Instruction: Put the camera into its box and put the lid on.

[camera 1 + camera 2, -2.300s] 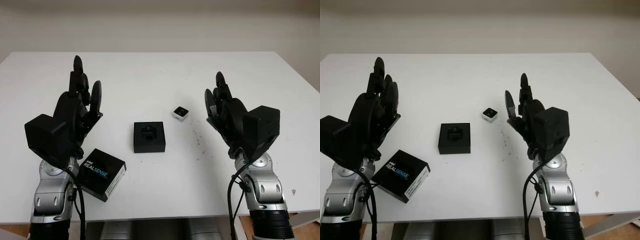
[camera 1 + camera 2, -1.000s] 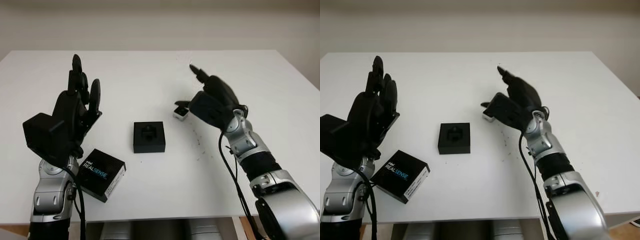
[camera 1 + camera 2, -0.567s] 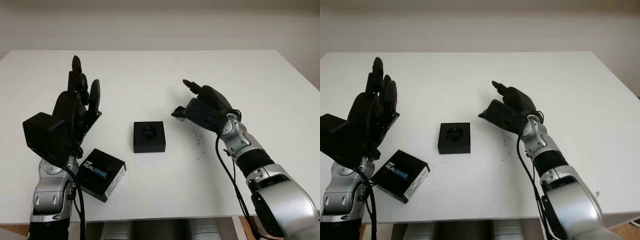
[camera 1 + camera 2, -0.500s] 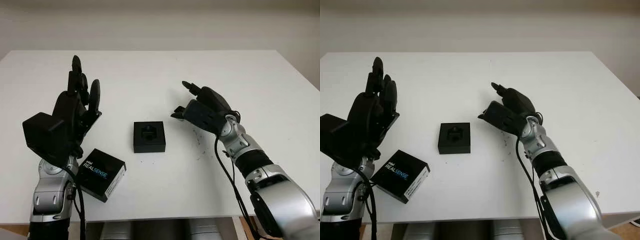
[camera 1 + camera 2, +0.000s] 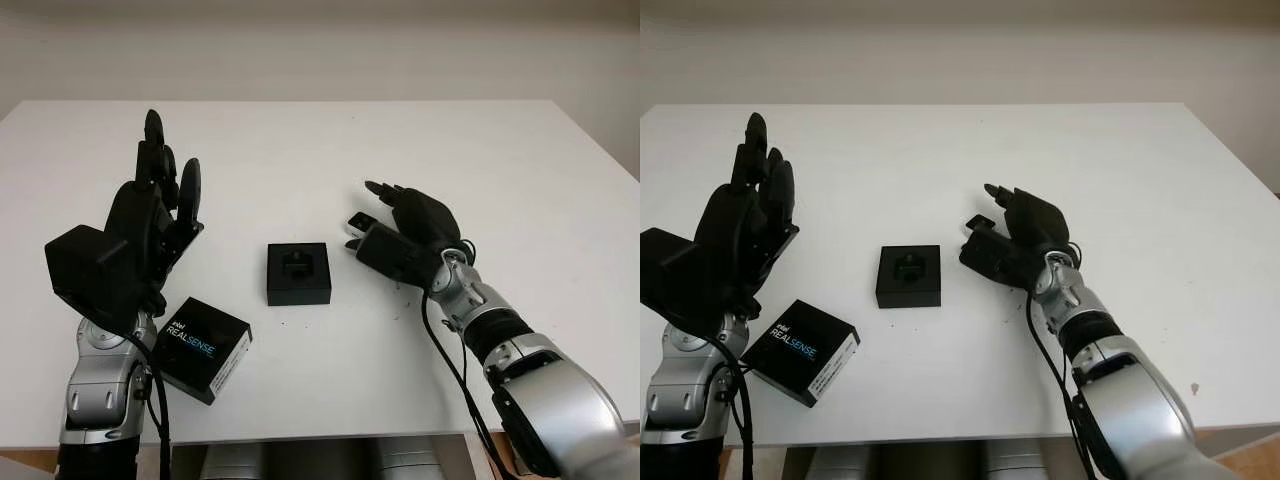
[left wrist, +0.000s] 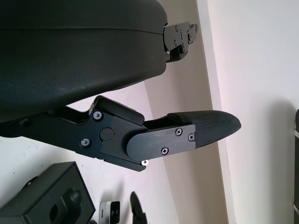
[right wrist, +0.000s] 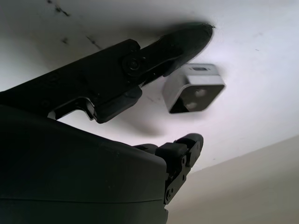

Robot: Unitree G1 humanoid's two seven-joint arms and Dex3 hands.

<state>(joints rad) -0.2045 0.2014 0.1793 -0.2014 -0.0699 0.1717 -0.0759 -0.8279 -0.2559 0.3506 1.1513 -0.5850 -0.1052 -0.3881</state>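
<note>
The small silver camera (image 5: 355, 221) lies on the white table (image 5: 300, 150), right of the open black box base (image 5: 298, 273). My right hand (image 5: 380, 222) is low over the table with the camera beside its fingers. In the right wrist view the camera (image 7: 194, 93) sits between a long finger (image 7: 177, 42) and the thumb (image 7: 184, 145), touching neither; the hand is open. The black lid (image 5: 205, 348), printed REALSENSE, lies at the front left. My left hand (image 5: 150, 225) is held up, open, above the lid's far side.
In the left wrist view the box base (image 6: 42, 205) and the camera (image 6: 110, 212) show beyond a finger (image 6: 187, 135). Small dark specks (image 5: 398, 285) mark the table under my right forearm. A wall runs behind the table's far edge.
My right hand has swung in from the right and dropped down to the table around the camera. The left hand, box base and lid have not moved.
</note>
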